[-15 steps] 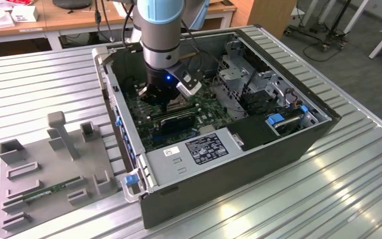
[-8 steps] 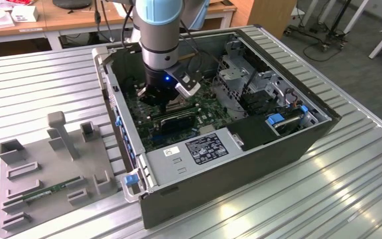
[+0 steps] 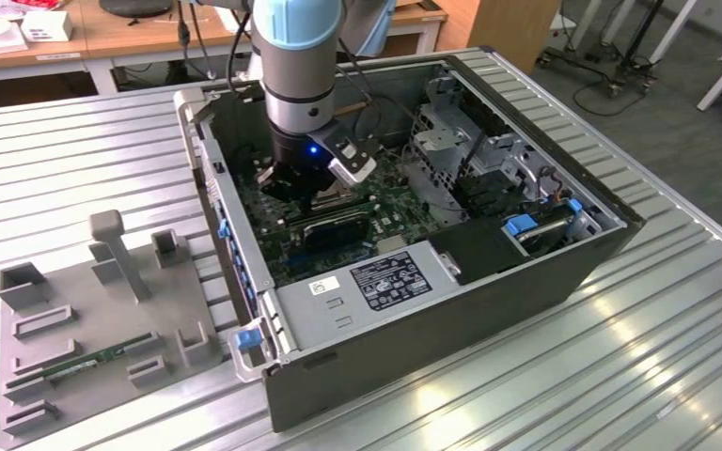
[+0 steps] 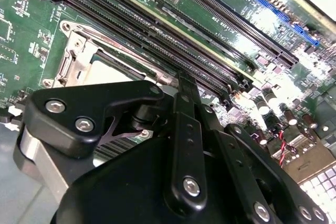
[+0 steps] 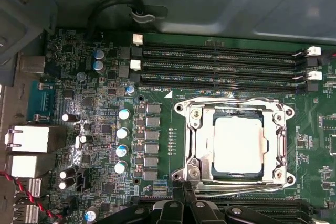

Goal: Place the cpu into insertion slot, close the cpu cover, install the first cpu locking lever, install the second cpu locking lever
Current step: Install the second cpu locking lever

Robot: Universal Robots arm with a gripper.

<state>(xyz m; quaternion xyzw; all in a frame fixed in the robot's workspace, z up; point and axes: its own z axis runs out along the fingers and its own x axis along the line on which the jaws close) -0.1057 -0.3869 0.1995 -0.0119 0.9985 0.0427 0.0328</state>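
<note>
Your arm stands near vertical over the open computer case (image 3: 587,202), wrist lowered inside it, with the gripper (image 3: 296,183) down at the green motherboard (image 5: 157,145). In both wrist views the fingers (image 4: 187,95) look drawn together at the tip, with nothing visibly between them, though the tips are partly hidden, so treat that as probable only. The tip sits at the edge of the insertion slot (image 5: 184,129), right by one of the thin locking levers (image 5: 231,186) along its rim.

The cpu (image 5: 238,144) lies flat inside the slot. The cpu cover (image 5: 202,145) is down over it, framing the chip's metal top through its window. Long black memory slots (image 5: 220,66) run beside the socket.

On the exterior view's left, a grey fixture tray (image 3: 86,329) sits well apart from the case.
</note>
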